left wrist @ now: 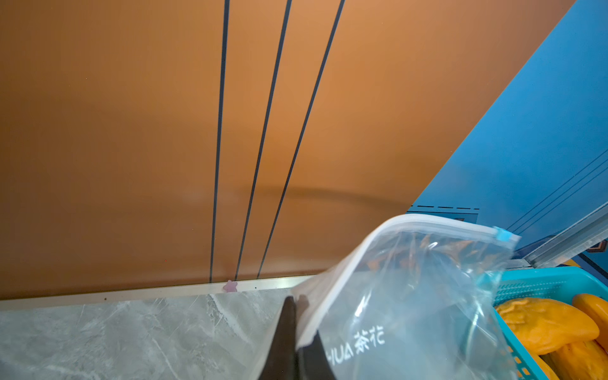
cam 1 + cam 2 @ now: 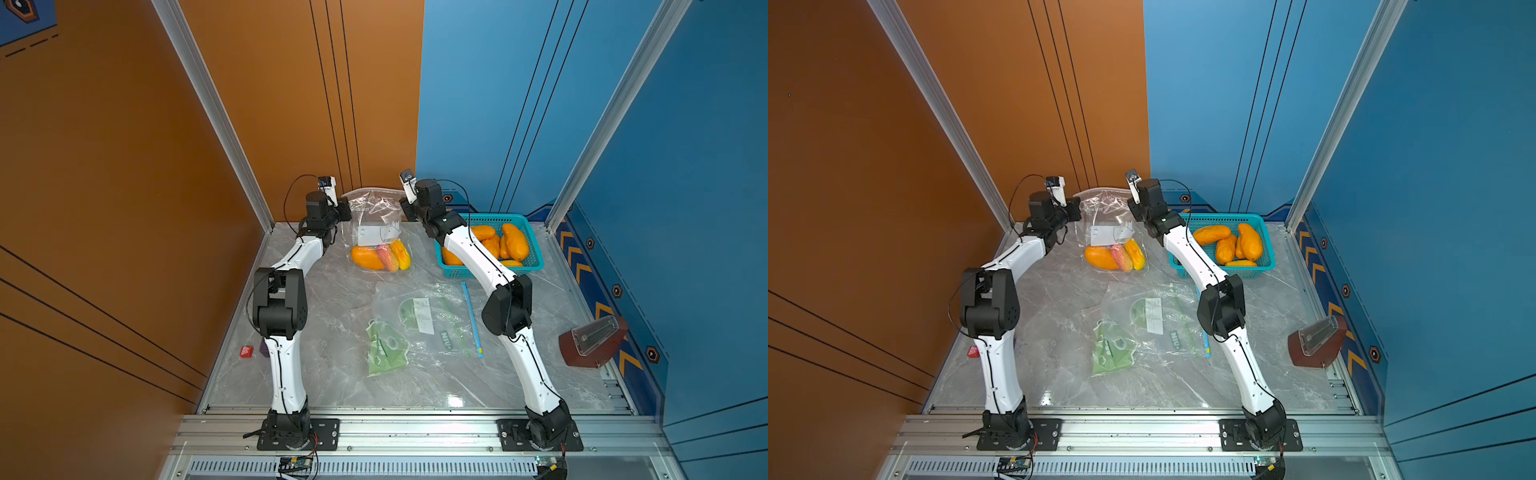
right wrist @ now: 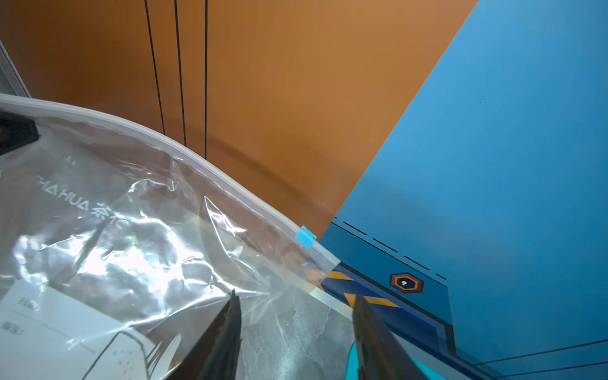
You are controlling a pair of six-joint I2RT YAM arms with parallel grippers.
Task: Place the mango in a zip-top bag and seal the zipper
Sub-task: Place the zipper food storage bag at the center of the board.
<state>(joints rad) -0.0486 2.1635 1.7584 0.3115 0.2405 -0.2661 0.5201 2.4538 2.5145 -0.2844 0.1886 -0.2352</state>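
1. Left pincer (image 1: 297, 316) clamps bag (image 2: 374, 208) corner; mango (image 2: 365, 257) lies at bag's bottom.
2. Right pincer (image 3: 295, 296) stands wide, empty, near slider (image 3: 305, 237), seemingly at zipper end.
3. Best practice: lay bag down gently before letting go.

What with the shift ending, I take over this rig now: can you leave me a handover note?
Left gripper: shut on the zip-top bag's top corner, holding it up.
Right gripper: open, empty, beside the bag's slider end.
Mangoes lie at the bag's bottom; spare mangoes sit in the basket.
Done: fruit bagged; the slider is at the track's end, so the zipper looks closed.
To do: confirm the seal, then release the bag.
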